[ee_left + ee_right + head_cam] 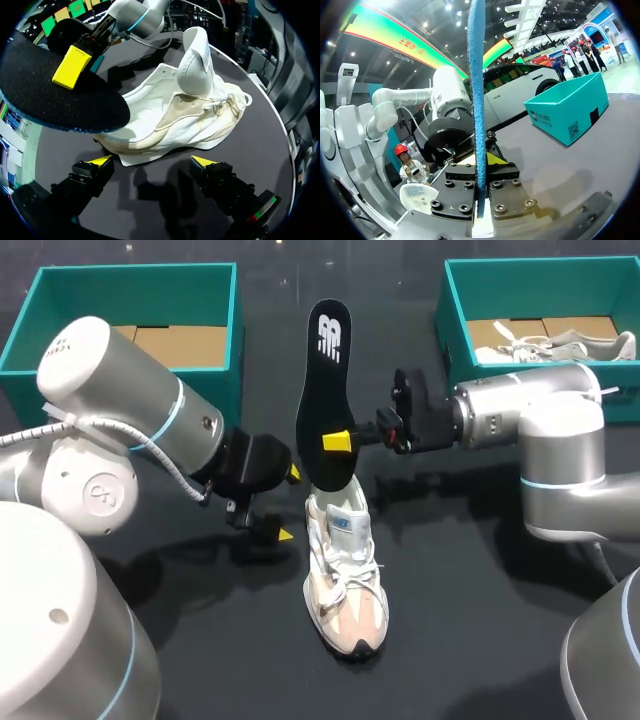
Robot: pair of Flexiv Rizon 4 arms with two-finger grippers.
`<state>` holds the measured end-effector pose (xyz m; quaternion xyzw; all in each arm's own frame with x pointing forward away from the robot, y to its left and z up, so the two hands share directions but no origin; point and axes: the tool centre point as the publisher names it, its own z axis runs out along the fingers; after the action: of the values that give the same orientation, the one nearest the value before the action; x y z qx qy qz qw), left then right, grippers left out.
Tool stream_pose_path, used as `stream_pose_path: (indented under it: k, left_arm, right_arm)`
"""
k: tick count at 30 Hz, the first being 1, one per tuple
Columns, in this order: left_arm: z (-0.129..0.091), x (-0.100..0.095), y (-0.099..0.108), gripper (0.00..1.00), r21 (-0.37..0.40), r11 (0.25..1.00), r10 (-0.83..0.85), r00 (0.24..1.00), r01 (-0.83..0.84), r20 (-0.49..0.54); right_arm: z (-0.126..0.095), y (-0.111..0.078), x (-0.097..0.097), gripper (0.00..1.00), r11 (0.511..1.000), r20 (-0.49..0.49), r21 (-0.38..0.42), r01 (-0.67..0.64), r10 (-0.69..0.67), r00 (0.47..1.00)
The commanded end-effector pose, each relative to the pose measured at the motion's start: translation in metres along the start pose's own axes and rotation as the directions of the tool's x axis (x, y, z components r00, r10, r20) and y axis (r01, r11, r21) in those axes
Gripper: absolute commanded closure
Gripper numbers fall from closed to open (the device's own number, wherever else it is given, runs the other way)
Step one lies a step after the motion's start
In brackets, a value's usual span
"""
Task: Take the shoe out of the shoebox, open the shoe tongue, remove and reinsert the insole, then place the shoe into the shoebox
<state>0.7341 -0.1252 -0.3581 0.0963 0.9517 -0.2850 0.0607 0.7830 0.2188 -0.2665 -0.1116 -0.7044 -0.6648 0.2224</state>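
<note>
On the black table (480,590) the shoe (345,580) lay near the middle, under the insole (325,390) clamped upright in the right gripper (336,440), best lowered toe-first while the empty, wide-open left gripper (289,504) steadied the shoe.

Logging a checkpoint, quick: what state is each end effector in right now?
Left end effector: open, empty, by the shoe.
Right end effector: closed on the insole, held upright over the shoe.
</note>
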Motion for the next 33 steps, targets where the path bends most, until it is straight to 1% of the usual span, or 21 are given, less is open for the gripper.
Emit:
stream_pose_path:
  k: [1,7,16,27,30,33]
  left_arm:
    - [0.0,-0.001,-0.001,0.0,-0.004,1.0,0.0,1.0,0.0,-0.003]
    - [0.0,-0.001,-0.001,0.0,-0.004,1.0,0.0,1.0,0.0,-0.003]
    - [0.004,-0.012,-0.001,0.0,0.0,0.997,-0.073,0.997,0.073,0.008]
    - [0.006,-0.014,-0.002,0.0,0.004,0.997,-0.08,0.997,0.08,0.002]
    - [0.006,-0.014,-0.002,0.0,0.004,0.997,-0.08,0.997,0.08,0.002]
    - [0.006,-0.014,-0.002,0.0,0.004,0.997,-0.08,0.997,0.08,0.002]
  right_arm:
    - [0.001,0.0,-0.003,1.0,1.0,-0.006,0.001,0.0,0.0,1.0]
    - [0.001,0.0,-0.003,1.0,1.0,-0.006,0.001,0.0,0.0,1.0]
    - [0.0,0.0,-0.006,1.0,1.0,-0.01,-0.003,0.008,-0.008,1.0]
    - [-0.004,-0.003,-0.009,1.0,1.0,-0.018,-0.025,0.02,-0.02,1.0]
    - [-0.004,-0.003,-0.009,1.0,0.999,-0.002,-0.036,0.029,-0.029,1.0]
    - [0.0,-0.004,-0.006,1.0,0.999,0.013,-0.028,0.038,-0.037,0.999]
